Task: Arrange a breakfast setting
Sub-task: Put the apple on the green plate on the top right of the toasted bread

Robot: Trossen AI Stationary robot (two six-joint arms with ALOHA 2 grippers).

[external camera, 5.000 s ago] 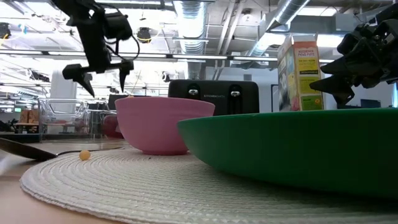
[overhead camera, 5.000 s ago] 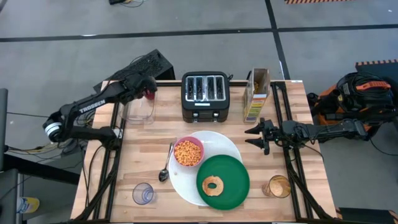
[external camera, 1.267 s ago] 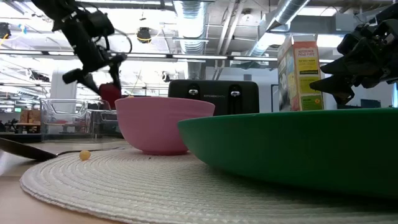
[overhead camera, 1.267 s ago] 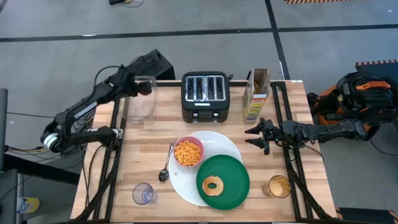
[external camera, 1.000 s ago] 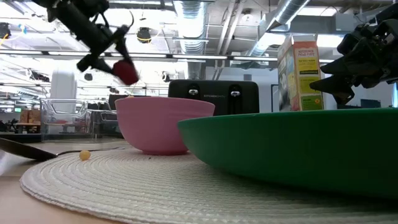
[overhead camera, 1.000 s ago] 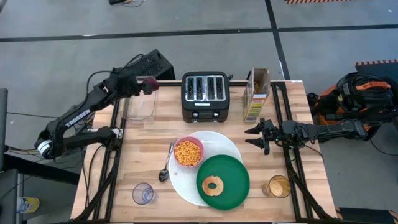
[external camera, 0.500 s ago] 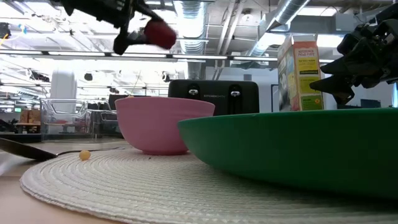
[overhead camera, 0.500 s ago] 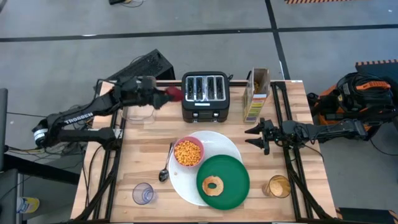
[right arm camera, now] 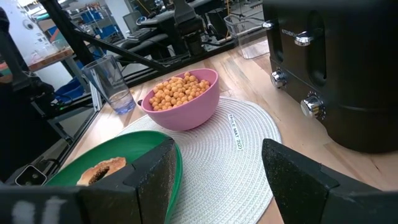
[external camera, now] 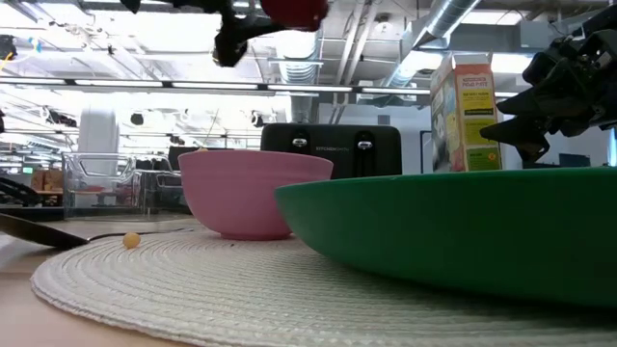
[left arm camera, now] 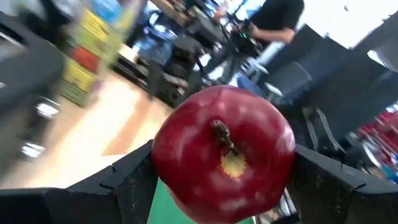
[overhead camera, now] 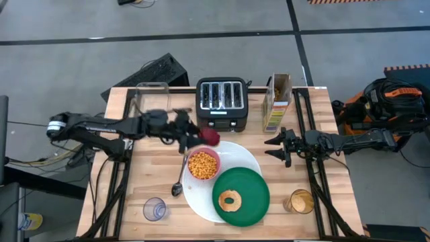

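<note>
Overhead and table-level views of a breakfast setting in progress. The left gripper, at centre frame in the overhead view, pinches the apple between its two fingers; the left wrist view shows the fruit stem-side toward the camera, clamped at both flanks. The apple hangs in the air just above the upper rim of the pink bowl of cereal, over the upper-left edge of the white place mat. The green plate, carrying the bagel, lies toward the lower right of the gripper; the spoon lies to its lower left. The left arm is the one holding the apple, so a set-down probably means travelling down-frame and right, then lowering. The right gripper waits at right of the white place mat with its fingers spread and nothing between them.
</note>
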